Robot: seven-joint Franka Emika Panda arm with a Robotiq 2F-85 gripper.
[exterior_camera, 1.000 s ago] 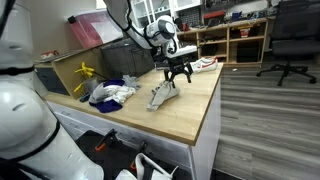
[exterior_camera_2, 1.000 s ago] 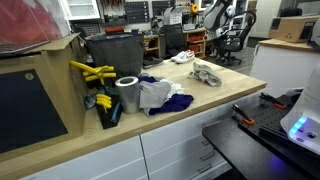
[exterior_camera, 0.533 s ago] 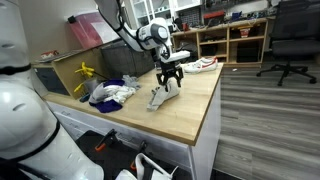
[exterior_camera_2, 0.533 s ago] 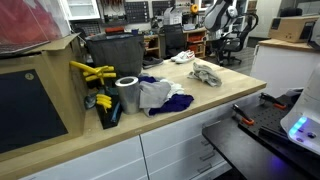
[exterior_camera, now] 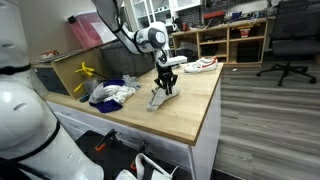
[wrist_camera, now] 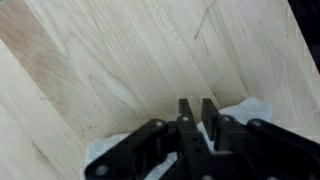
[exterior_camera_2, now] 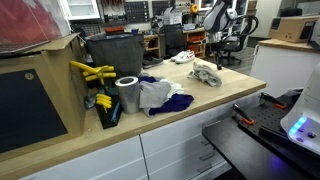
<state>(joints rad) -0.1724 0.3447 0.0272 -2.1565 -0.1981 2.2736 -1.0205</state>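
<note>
Wood, pale and plank-jointed: worktop (exterior_camera: 195,118), bearing every item listed below.

Item 1. Gripper (exterior_camera: 165,88), black, two-fingered, on a white arm. It stood tips-down near the far end of the worktop, just above the crumpled cloth. In the wrist view the gripper (wrist_camera: 198,104) showed its fingers (wrist_camera: 187,122) drawn close together, with only a narrow slit between them. Whether any fabric was nipped in that slit could not be told.

Item 2. Crumpled cloth (exterior_camera: 158,99), grey-white. It lay flat on the bare wood directly under the gripper, well apart from the other textiles. In an exterior view the cloth (exterior_camera_2: 205,73) sat near the far edge of the worktop. In the wrist view white folds (wrist_camera: 243,112) showed on both sides of the fingers.

Item 3. Heap of white and blue cloths (exterior_camera: 112,93), loose, toward the opposite end of the worktop.

Item 4. Silver roll (exterior_camera_2: 127,95), upright, just beside that heap.

Item 5. Yellow clamps (exterior_camera_2: 90,72), set behind the roll, next to a dark bin (exterior_camera_2: 115,55).

Item 6. White and red object (exterior_camera: 205,64), at the far edge beyond the gripper; kind unclear.
</note>
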